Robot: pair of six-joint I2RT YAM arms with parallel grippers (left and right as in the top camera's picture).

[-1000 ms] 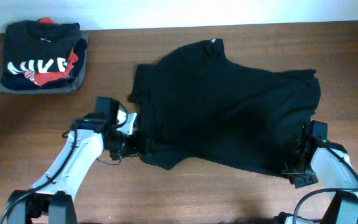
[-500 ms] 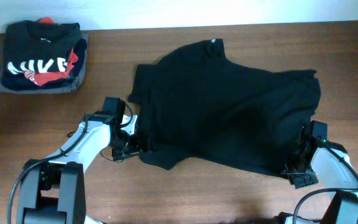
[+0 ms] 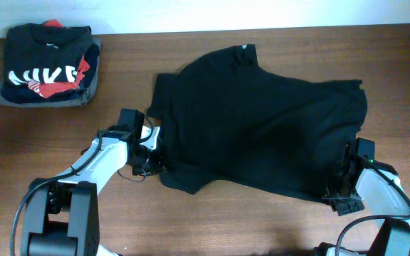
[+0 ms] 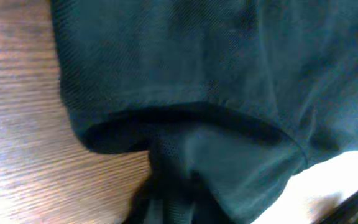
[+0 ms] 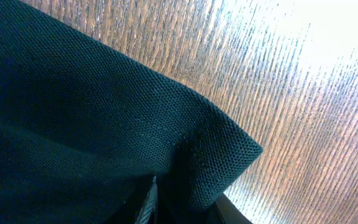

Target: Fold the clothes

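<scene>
Both ends of the black shirt (image 3: 262,121) pinched!
Spread rumpled across the middle of the wooden table (image 3: 262,227), neck label (image 3: 245,48) to the far side; near-left hem bunched in the closed left gripper (image 3: 162,163), near-right corner clamped in the right gripper (image 3: 343,178); folded printed top (image 3: 47,64) far left.

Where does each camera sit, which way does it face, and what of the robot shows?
Overhead: above the table, looking straight down; both arms, left gripper and right gripper at the black garment.
Left wrist: on that arm, close on bunched garment hem; its gripper barely shows.
Right wrist: on that arm, close on a garment corner over wood; gripper barely shows.
Shared: garment and table in all.
</scene>
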